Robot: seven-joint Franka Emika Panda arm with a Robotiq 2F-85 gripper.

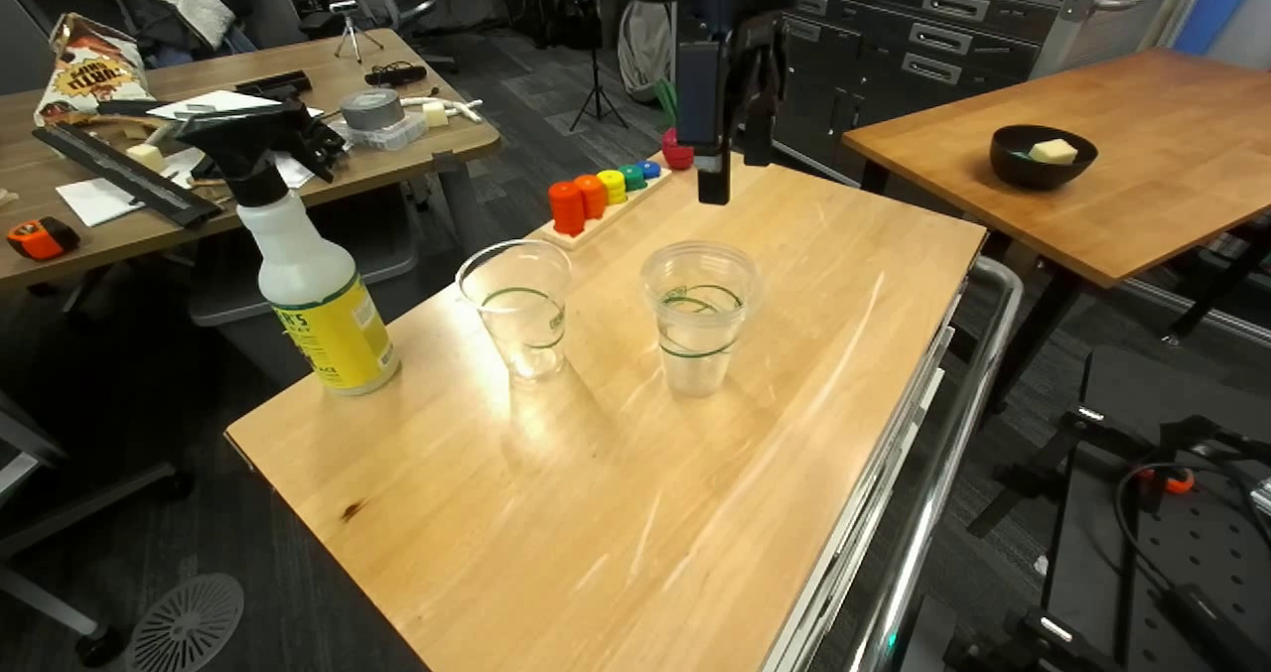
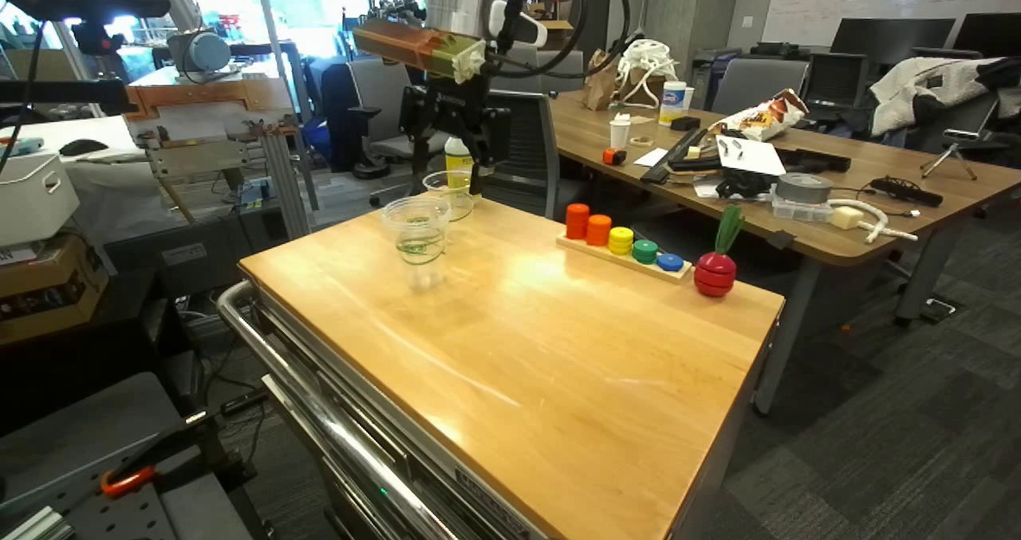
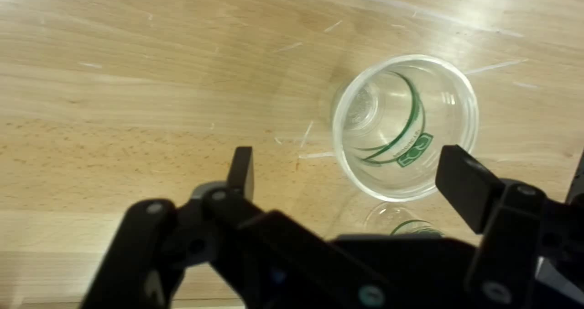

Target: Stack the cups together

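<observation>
Clear plastic cups with green bands stand upright on the wooden table. Several close rims show a nested stack of cups [image 1: 697,325], also seen in an exterior view [image 2: 419,241] and, from above, in the wrist view [image 3: 401,117]. I cannot tell how many it holds. A single cup [image 1: 521,320] stands apart beside it; in an exterior view [image 2: 456,205] it is behind the stack, and in the wrist view [image 3: 394,217] my gripper hides most of it. My gripper [image 3: 349,167] is open and empty above the table; it shows in both exterior views [image 1: 735,176] [image 2: 448,183]. The stack's rim lies nearer the right-hand finger.
A yellow-labelled spray bottle [image 1: 333,305] stands by the single cup at the table's edge. A wooden rack of colourful blocks [image 1: 606,205] and a red radish-like toy [image 2: 715,273] sit along the same edge. A metal rail [image 1: 933,513] runs along the table's side.
</observation>
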